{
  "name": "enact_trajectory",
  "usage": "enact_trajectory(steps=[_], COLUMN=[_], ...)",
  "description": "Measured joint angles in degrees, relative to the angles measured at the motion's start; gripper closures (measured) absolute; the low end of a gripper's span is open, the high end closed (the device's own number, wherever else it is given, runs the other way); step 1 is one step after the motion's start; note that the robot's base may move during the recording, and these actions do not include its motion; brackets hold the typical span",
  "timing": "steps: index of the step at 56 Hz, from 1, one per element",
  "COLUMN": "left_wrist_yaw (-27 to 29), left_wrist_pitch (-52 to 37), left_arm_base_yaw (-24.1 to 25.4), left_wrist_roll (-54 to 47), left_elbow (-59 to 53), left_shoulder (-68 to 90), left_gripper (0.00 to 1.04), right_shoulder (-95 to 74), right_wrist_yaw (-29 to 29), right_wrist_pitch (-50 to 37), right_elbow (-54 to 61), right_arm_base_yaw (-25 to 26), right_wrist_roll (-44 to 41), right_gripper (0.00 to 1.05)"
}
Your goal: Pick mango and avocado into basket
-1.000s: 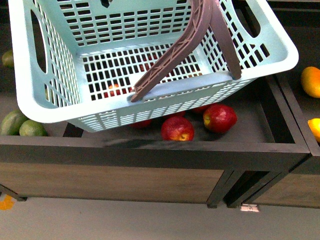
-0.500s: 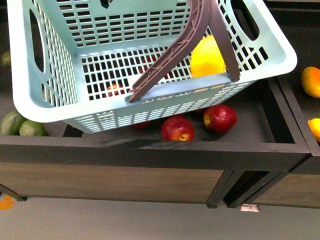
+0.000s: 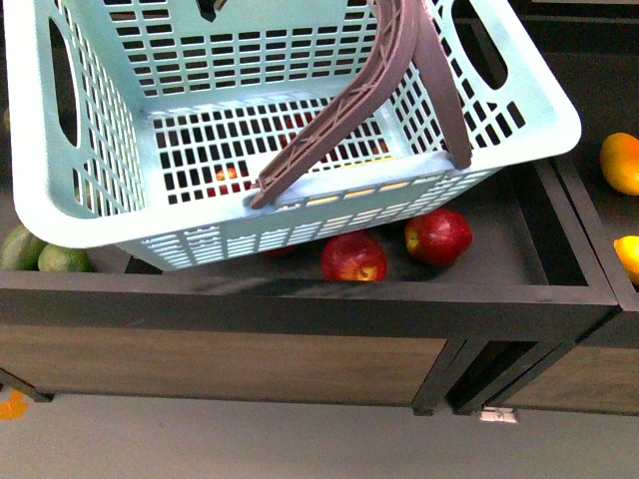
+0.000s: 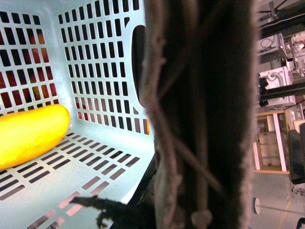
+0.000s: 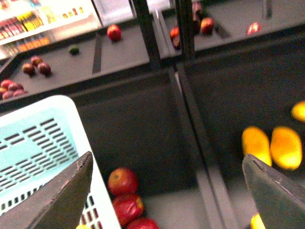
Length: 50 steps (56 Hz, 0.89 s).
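Note:
The pale mint basket (image 3: 90,215) hangs tilted above the dark apple crate, its brown handle (image 3: 344,105) raised. My left gripper is out of the front view. In the left wrist view the handle (image 4: 200,114) fills the middle of the picture and the gripper is shut on it, fingers hidden. The yellow mango (image 4: 28,133) lies on the basket floor; in the front view only yellow glints show through the near wall (image 3: 389,187). Green avocados (image 3: 20,246) lie at the far left, partly behind the basket. My right gripper (image 5: 167,195) is open and empty beside the basket's rim (image 5: 43,143).
Red apples (image 3: 354,257) lie in the dark crate (image 3: 300,299) under the basket and also show in the right wrist view (image 5: 123,181). Orange fruits (image 3: 621,163) lie in the crate to the right. Yellow-orange fruits (image 5: 271,145) lie beyond a divider.
One second ago the basket held no mango. Half a second ago the mango showed in its near right corner. Now it lies low behind the near wall, and the basket has shifted slightly left.

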State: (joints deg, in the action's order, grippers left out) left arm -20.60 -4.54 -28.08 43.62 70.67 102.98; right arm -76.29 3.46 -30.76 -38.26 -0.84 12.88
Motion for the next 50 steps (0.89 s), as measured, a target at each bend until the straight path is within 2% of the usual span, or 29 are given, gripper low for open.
enact_trajectory(steps=[5,9,28,32,50], left_wrist_yaw=[0.0,0.1,0.2,0.2,0.0], left_wrist_pitch=[0.0,0.0,0.0,0.0,0.0], left_arm_base_yaw=[-0.1,-0.2,-0.2,-0.2,-0.1], left_wrist_roll=[0.1,0.0,0.0,0.0,0.0], left_elbow=[0.0,0.0,0.0,0.0,0.0], left_shoulder=[0.0,0.0,0.0,0.0,0.0], left_gripper=[1.0,1.0,1.0,1.0,1.0], right_shoulder=[2.3,4.1,13.1,16.1,26.8], right_wrist_yaw=[-2.5,-3.4,-3.4,-3.5,-3.5], right_wrist_pitch=[-9.9,-12.9,-15.3,-15.3,-11.4], right_elbow=[5.9,9.7,21.8,24.8,31.6], right_arm_base_yaw=[1.2,1.0,0.9,0.9,0.9], right_wrist_roll=[-6.2,-8.7,-12.1,-12.6,-12.6], right_gripper=[0.29,0.39,0.88,1.03,1.03])
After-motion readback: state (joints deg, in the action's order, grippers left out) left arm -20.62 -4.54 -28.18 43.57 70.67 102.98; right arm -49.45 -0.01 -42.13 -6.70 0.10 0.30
